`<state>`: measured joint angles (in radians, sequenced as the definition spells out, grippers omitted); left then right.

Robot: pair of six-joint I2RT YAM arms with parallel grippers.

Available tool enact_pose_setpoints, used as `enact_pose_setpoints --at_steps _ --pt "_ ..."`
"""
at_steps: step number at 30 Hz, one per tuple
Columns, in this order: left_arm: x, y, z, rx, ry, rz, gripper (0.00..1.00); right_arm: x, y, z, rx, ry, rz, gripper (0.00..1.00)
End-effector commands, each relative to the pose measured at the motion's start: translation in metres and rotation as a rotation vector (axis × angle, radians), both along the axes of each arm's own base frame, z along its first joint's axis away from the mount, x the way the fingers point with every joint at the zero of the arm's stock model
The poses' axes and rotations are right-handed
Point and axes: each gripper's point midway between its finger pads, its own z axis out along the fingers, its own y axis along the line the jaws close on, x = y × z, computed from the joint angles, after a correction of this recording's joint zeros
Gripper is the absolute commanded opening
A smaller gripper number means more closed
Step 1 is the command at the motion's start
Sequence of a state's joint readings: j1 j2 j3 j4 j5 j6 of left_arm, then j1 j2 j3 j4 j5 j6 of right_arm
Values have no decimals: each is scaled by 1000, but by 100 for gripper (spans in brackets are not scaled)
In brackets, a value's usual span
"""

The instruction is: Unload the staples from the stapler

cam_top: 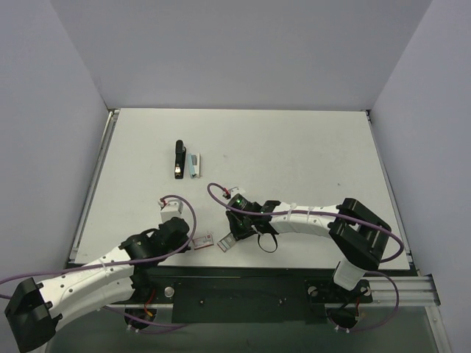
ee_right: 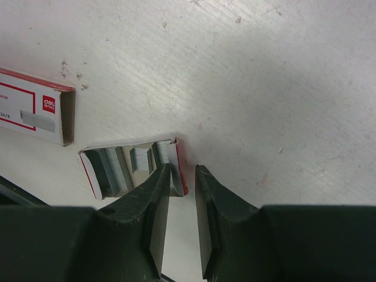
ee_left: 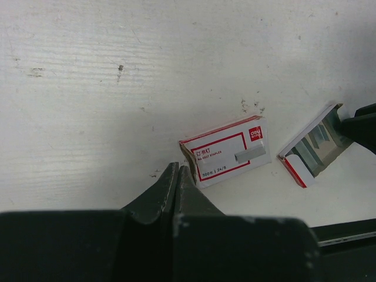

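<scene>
The black stapler [cam_top: 178, 158] lies on the white table at the back left, its silvery tip toward me, far from both grippers. My left gripper [ee_left: 178, 168] is shut and empty, its tips just beside the left end of a red-and-white staple box sleeve [ee_left: 226, 151]. My right gripper [ee_right: 182, 171] is open a little and straddles the end wall of the box's inner tray [ee_right: 126, 144], one finger inside it and one outside. Rows of staples [ee_right: 111, 167] lie in the tray. In the top view the sleeve [cam_top: 204, 239] and tray [cam_top: 226, 242] sit near the front edge.
A small pale blue object [cam_top: 194, 165] lies right beside the stapler. The table's front edge and the dark mounting rail [cam_top: 243, 290] are close in front of the box. Grey walls enclose the table at the back and sides.
</scene>
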<state>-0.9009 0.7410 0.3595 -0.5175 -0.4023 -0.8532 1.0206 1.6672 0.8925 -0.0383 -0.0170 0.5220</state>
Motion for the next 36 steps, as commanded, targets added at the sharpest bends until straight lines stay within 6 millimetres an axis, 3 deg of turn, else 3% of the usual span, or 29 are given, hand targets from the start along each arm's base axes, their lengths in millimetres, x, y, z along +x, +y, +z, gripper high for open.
enact_pose_setpoints --at_steps 1,22,28,36 --pt "5 -11 6 -36 -20 -15 0 6 7 6 16 -9 -1 19" --pt "2 -16 -5 -29 13 -39 0 1 12 1 3 2 17 13" --pt "3 -16 -6 -25 16 -40 0 0 13 2 1 -1 20 0" --pt "1 -18 -8 -29 22 -50 0 3 12 5 -4 -26 -17 0"
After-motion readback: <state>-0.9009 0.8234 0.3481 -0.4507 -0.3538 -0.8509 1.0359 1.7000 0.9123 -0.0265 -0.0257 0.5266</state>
